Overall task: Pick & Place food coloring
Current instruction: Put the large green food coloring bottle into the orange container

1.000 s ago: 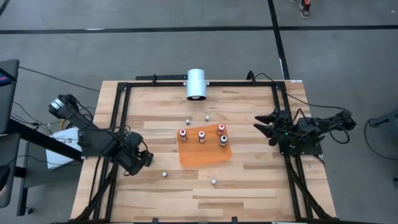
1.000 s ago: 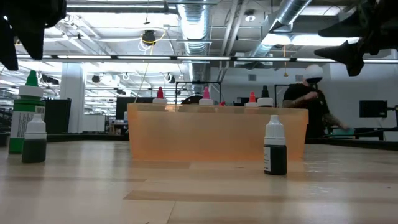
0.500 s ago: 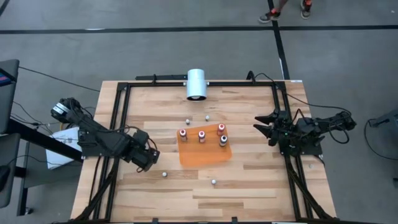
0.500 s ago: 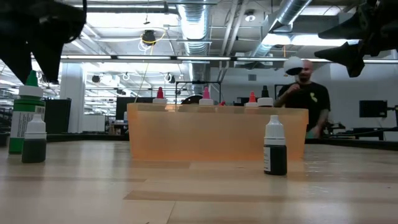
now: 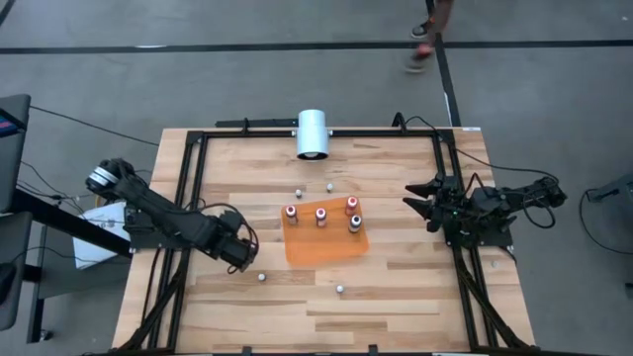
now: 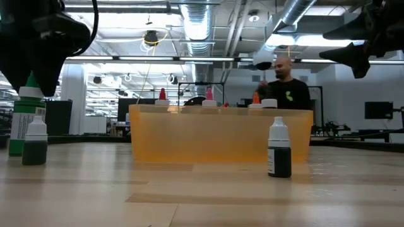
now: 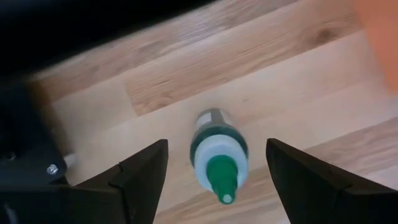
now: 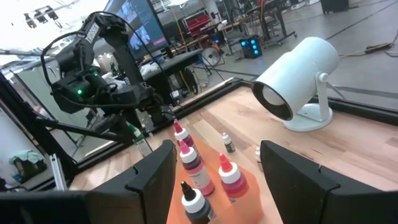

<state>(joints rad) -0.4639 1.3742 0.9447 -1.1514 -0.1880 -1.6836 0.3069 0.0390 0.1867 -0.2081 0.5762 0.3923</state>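
Operator: How is the green-topped bottle expected to handle, and where is it to be taken?

Technician: It is judged light, stiff and smooth-sided, and easily tipped, since it stands tall on a narrow base. A hold on the pale body below the cap is advised. The tapered tip is to be avoided, as slipping is likely there. The bottle stands on the bare table, just beside the near-left corner of the orange tray. The left gripper is positioned over it with jaws spread wide, one finger on each side, and nothing is touched. The right gripper is parked at the right edge of the table, jaws likewise spread and empty.

Operator: How many items are counted?

Technician: Nine bottles are counted. Four stand upright in the tray. Five are loose on the table, two in front of the tray, two behind it and one to its left. One tray is present.
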